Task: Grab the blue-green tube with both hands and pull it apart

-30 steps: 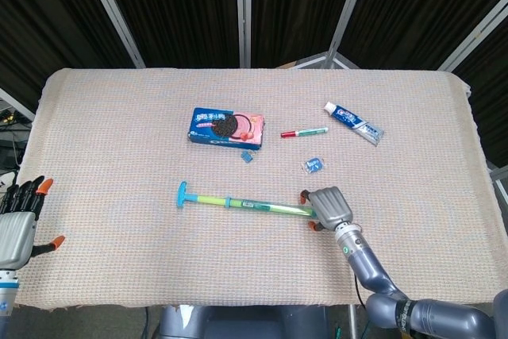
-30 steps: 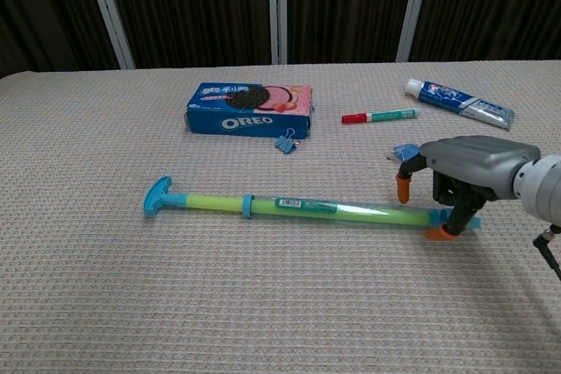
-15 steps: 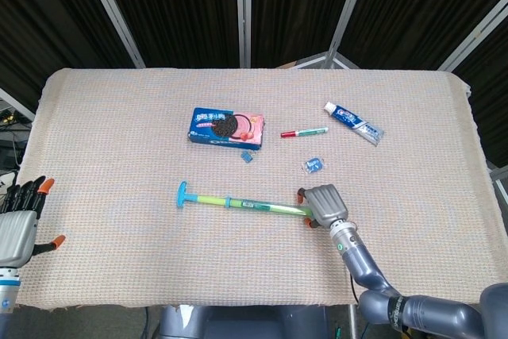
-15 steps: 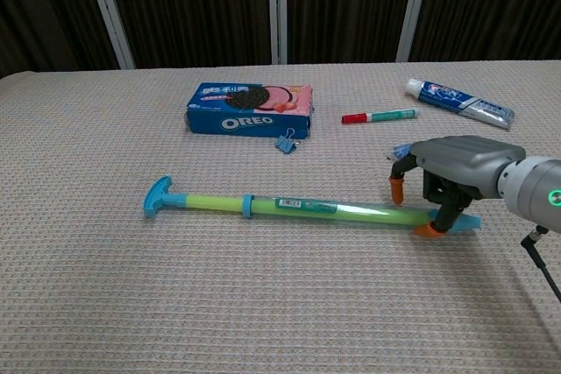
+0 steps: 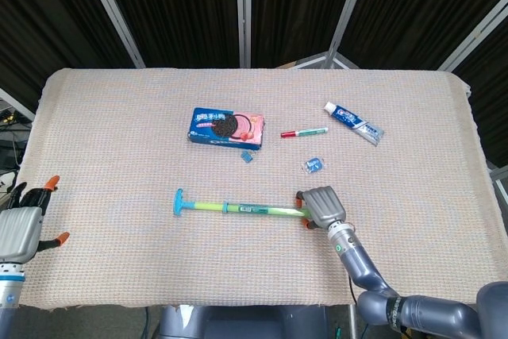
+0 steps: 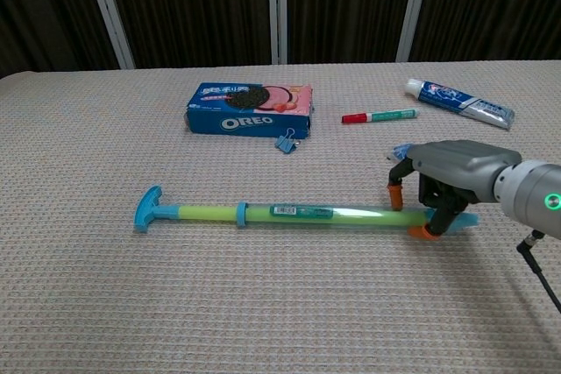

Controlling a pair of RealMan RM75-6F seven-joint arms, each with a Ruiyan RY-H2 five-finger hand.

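Chest view: right hand (image 6: 438, 188) curls around the tube (image 6: 289, 214) at its right end to anchor it on the table (image 6: 263, 304); left hand (image 5: 24, 224) idles off-edge, fingers spread, holding nothing.

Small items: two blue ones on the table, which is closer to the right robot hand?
The blue wrapped packet in front of the marker, just above the right robot hand; the binder clip sits beside the Oreo box.

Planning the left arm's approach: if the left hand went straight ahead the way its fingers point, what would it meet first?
Probably nothing: the left hand sits at the table's near-left edge, fingers pointing away over bare cloth. The tube lies well off to its right.
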